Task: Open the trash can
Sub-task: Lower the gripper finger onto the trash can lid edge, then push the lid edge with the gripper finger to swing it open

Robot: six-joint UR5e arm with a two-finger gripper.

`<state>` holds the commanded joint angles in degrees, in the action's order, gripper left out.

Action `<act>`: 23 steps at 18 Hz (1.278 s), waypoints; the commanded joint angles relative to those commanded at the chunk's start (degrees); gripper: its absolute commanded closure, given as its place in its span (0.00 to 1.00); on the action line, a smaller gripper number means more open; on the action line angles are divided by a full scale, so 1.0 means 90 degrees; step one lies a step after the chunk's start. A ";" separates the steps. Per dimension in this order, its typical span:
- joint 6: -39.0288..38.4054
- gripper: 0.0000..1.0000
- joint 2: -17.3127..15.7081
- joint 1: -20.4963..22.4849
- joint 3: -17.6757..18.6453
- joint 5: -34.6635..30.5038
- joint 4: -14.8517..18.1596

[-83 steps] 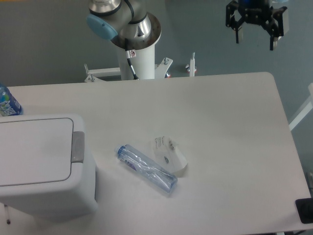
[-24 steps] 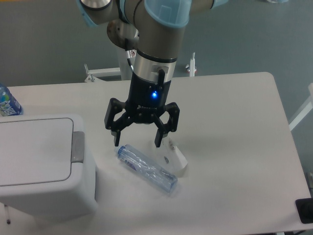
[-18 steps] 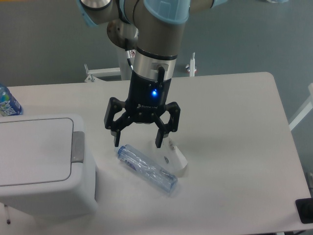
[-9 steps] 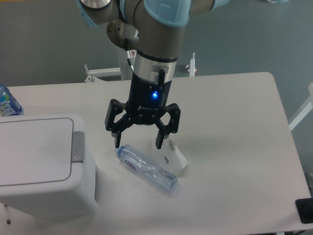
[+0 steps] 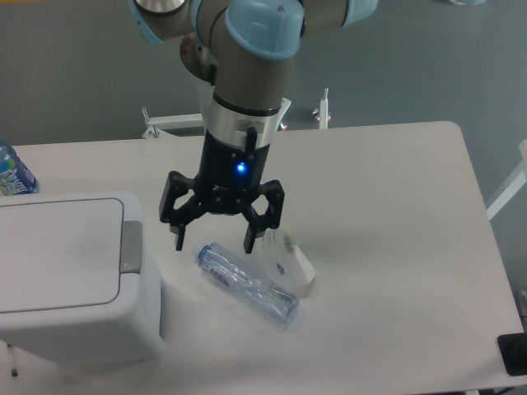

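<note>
One trash can (image 5: 70, 280) right of gripper (image 5: 214, 245), seen from the robot's base

The arm was built of smooth grey-silver cylindrical links with pale blue caps at the joints. Its wrist section narrowed into a silver band and then a black body bearing a small blue light (lit) and faint white lettering too small to read. The tool (image 5: 214, 244) was black, with two angular, jointed fingers (image 5: 250, 239). The arm's white base column carried a thin black cable.
</note>
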<state>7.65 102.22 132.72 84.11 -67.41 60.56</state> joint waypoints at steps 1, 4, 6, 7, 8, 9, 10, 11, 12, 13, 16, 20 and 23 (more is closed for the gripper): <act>0.0000 0.00 -0.0010 -0.0029 0.0019 0.0000 0.0000; 0.0000 0.00 -0.0010 -0.0156 0.0029 0.0000 -0.0010; 0.0000 0.00 -0.0010 -0.0195 0.0068 0.0000 -0.0010; 0.0000 0.00 0.0000 -0.0225 0.0068 0.0000 -0.0010; 0.0000 0.00 0.0000 -0.0244 0.0078 0.0000 -0.0010; 0.0000 0.00 0.0000 -0.0254 0.0098 0.0000 -0.0010; 0.0000 0.00 0.0000 -0.0264 0.0098 0.0000 -0.0010; 0.0000 0.00 0.0000 -0.0293 0.0098 0.0000 -0.0010; 0.0000 0.00 0.0000 -0.0303 0.0107 0.0000 -0.0010; 0.0010 0.00 0.0010 -0.0313 0.0108 0.0000 -0.0010; 0.0019 0.00 0.0020 -0.0313 0.0108 0.0000 -0.0019; 0.0019 0.00 0.0029 -0.0313 0.0117 0.0000 -0.0019; 0.0029 0.00 0.0049 -0.0313 0.0117 0.0000 -0.0019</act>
<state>7.91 102.66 129.90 85.17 -67.41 60.38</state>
